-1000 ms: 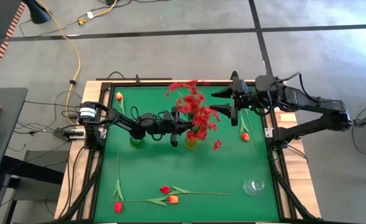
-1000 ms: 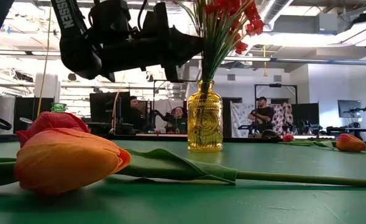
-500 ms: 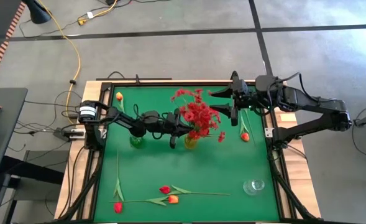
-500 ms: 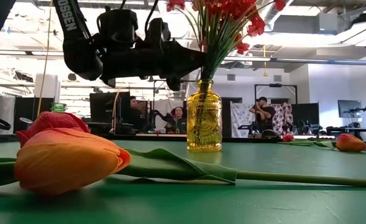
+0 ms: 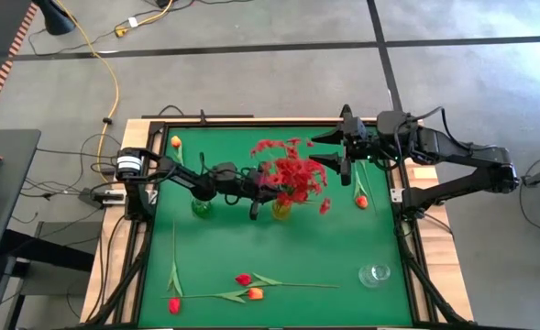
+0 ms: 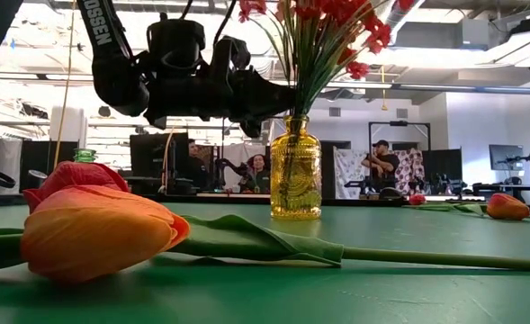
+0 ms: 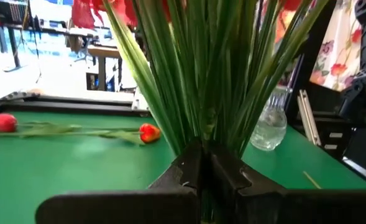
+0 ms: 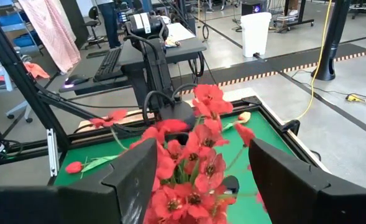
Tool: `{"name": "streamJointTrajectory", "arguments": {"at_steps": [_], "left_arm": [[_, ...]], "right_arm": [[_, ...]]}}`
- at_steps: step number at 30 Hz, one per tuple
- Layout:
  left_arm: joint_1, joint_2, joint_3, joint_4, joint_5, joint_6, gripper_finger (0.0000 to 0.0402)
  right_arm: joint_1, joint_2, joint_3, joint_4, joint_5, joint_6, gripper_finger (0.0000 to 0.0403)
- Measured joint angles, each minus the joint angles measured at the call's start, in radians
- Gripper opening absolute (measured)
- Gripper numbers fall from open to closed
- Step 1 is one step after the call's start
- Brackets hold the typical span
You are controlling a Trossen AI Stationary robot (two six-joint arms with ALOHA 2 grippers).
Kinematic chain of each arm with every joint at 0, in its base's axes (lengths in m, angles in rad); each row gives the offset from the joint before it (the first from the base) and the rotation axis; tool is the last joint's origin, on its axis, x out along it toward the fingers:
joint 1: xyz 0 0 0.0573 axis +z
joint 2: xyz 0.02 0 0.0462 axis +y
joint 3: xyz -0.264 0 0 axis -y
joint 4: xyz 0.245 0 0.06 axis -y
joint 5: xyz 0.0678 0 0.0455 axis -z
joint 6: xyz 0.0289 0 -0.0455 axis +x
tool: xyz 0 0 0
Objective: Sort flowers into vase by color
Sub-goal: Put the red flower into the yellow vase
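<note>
Now we are lowering the red bunch (image 5: 292,172) into the yellow vase (image 6: 296,168).
Left end effector (image 7: 202,177) is clamping the thin, springy, light stems low down, vase just beneath; right end effector (image 5: 341,151), gaping empty, is waiting just beyond the blossoms.

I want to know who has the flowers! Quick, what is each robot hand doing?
Left gripper: shut on the stems of the red blossom bunch, which stands in the yellow vase.
Right gripper: open, holding nothing.
</note>
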Motion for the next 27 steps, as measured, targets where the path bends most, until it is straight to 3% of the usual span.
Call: {"name": "streamJointTrajectory", "arguments": {"at_steps": [14, 27], "left_arm": [[0.0, 0.0, 0.0, -0.011, -0.016, -0.025, 0.0009], [0.0, -0.009, 0.0, -0.024, 0.029, -0.064, 0.0119]], "right_arm": [[0.0, 0.0, 0.0, 0.0, 0.0, 0.001, 0.0282], [0.0, 0.0, 0.0, 0.0, 0.001, 0.001, 0.0282]]}}
